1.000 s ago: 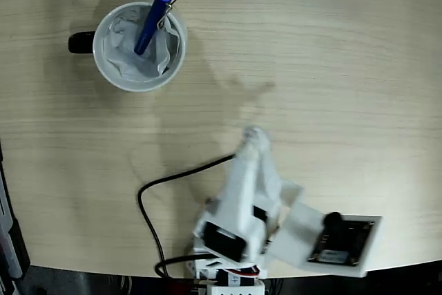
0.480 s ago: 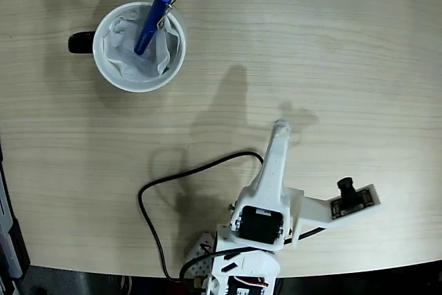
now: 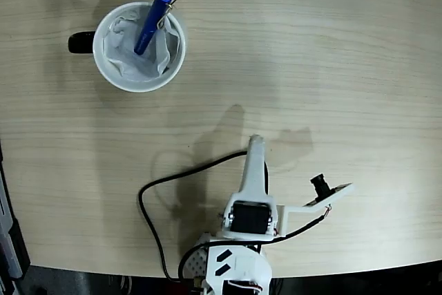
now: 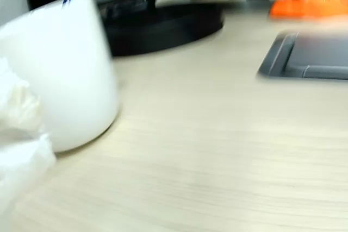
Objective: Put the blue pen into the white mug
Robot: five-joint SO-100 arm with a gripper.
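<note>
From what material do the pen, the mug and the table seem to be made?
The blue pen looks like glossy metal or lacquered plastic, since it shines, with a silvery clip. The white mug seems to be smooth glazed ceramic, perhaps plastic; its handle is black. The table shows pale wood grain, probably matte laminate.

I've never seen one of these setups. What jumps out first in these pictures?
In the fixed view, the blue pen catches the eye first: it stands tilted in the white mug at the upper left of the wooden table, its clip end poking over the rim. Next comes the white arm at the bottom edge, well away from the mug, with a black cable looping beside it.
</note>
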